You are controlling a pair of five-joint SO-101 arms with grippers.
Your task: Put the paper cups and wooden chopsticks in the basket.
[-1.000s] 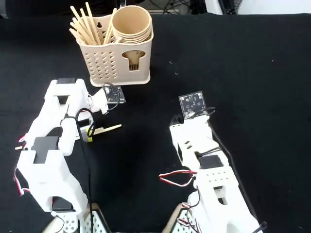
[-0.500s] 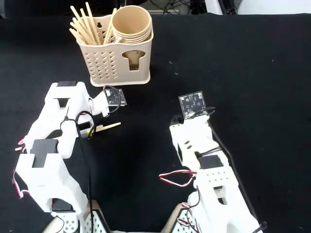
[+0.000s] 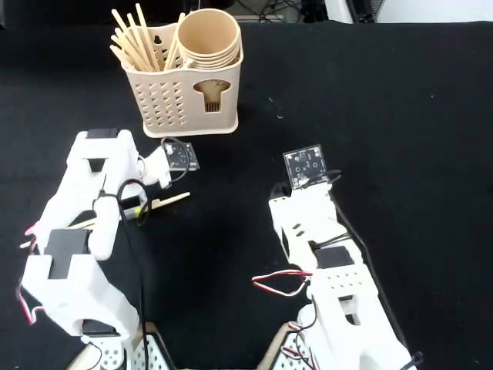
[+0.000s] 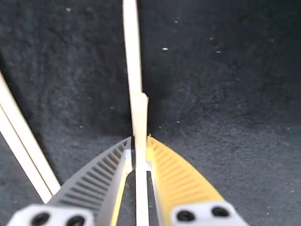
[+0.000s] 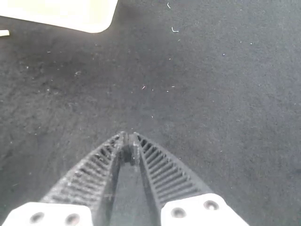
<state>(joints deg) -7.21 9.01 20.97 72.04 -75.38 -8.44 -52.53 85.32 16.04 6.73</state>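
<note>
Holding stacked paper cups (image 3: 208,35) beside wooden chopsticks (image 3: 135,43), the basket (image 3: 179,105) stands upright.

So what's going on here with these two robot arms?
The left hand is shut on a wooden chopstick down by the black table. The basket already holds a stack of paper cups and several chopsticks. The right hand is shut on nothing, apart from the basket.

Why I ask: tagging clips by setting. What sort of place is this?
Probably a robotics lab bench: two white robot arms at a black cloth-covered table, plus a beige perforated plastic basket holding wooden chopsticks and paper cups.
</note>
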